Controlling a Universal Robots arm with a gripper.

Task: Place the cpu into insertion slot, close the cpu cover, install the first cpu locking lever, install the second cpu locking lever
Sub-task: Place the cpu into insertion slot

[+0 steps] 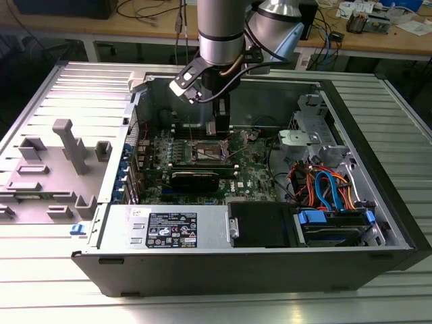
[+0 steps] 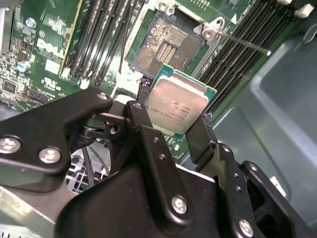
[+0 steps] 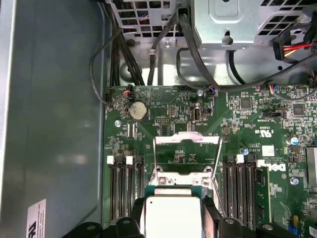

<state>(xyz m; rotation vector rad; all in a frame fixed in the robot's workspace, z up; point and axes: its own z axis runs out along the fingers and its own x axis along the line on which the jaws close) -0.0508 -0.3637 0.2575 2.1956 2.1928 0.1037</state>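
My gripper clamps the cpu by two opposite edges, silver top showing, held near the open insertion slot on the green circuit board, with black memory slots flanking it.

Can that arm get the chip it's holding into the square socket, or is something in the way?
Probably yes. The gripper is shut on the cpu close to the insertion slot, whose pins lie bare, and the cpu cover stands open, off it. Nothing seems to block it.

The arm points straight down, its end effector pinching the cpu between 2 fingers.
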